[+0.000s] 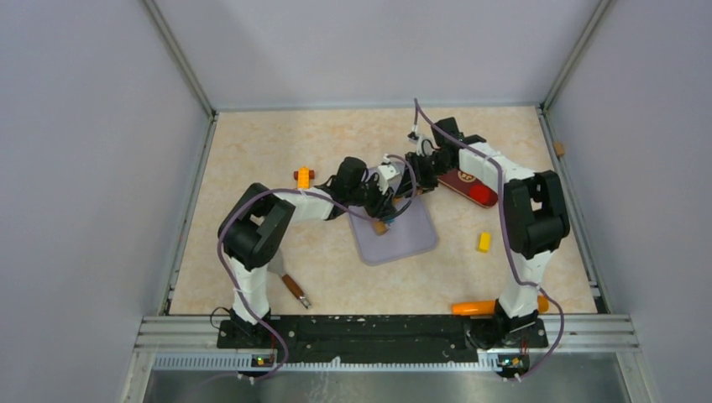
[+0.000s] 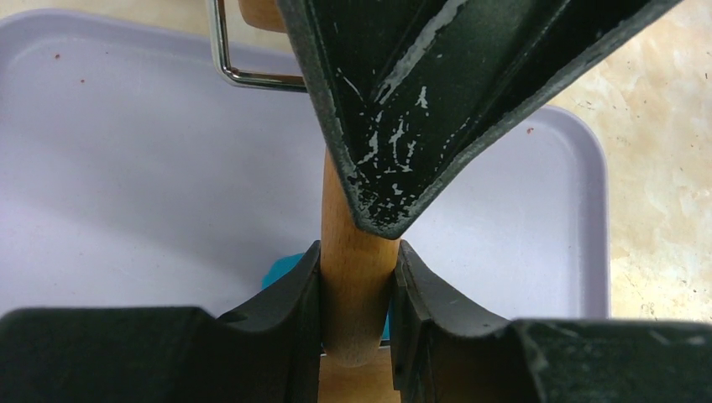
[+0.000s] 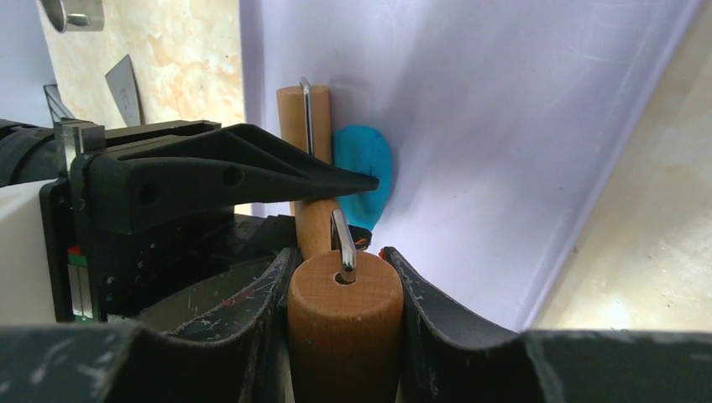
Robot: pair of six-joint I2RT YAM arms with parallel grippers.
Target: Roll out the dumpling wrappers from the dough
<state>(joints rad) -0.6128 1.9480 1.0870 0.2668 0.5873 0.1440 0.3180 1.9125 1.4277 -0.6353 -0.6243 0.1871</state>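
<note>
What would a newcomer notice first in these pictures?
Both arms meet over the purple mat in the middle of the table, the left claw and right claw each shut on the wooden roller. A patch of blue dough lies on the mat, partly under the roller.

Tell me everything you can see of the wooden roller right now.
Tan, smooth wooden roller: a thick cylinder with a bent metal wire entering its end hole, plus a slimmer shaft. The right gripper clamps the cylinder, the left gripper the shaft. It sits over the lavender mat, beside the teal dough.
</note>
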